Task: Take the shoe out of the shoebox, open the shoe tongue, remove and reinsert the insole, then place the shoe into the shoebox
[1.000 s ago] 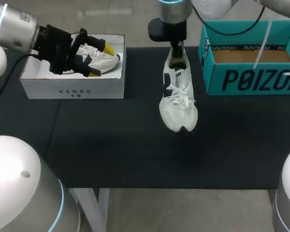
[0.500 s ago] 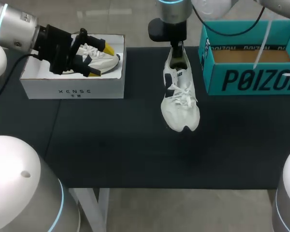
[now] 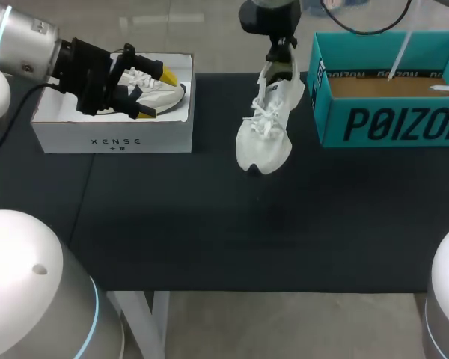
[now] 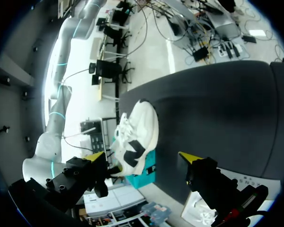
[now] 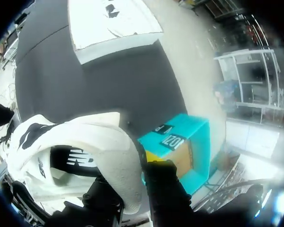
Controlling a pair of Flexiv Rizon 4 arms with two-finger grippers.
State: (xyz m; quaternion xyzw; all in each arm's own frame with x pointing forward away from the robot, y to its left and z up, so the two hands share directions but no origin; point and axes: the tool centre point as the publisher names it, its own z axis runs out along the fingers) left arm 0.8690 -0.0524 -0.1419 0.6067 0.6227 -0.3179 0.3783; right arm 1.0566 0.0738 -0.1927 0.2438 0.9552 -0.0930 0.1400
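**Status.** My right end effector (image 3: 280,51) pinched the shoe (image 3: 266,127) by the heel collar. In the right wrist view, one finger sat inside the opening and the other against the outside of the heel. The shoe hung toe-down above the surface (image 3: 209,232), apart from it and just beside the left wall of the shoebox (image 3: 389,123). The shoebox stood open and nothing showed inside it.

My left end effector (image 3: 155,93) hovered with its fingers spread over the white box (image 3: 112,138) on my left side. It gripped nothing. A second shoe (image 3: 173,93) lay in that box, under the fingers.

**Step in hand.** I judged this to be a transfer of the shoe between the surface and the shoebox. The raised heel and the closeness to the shoebox wall suggested the final placement. I could not tell the state of the insole or tongue from these views.

**Next move.**
1. Raise the shoe until the toe clears the shoebox rim.
2. Carry it sideways over the opening.
3. Tilt it toward level and lower it onto the shoebox floor.
4. Spread the fingers only once the sole is supported.

**Caution.** A hanging toe could catch the wall and tip the light shoebox.
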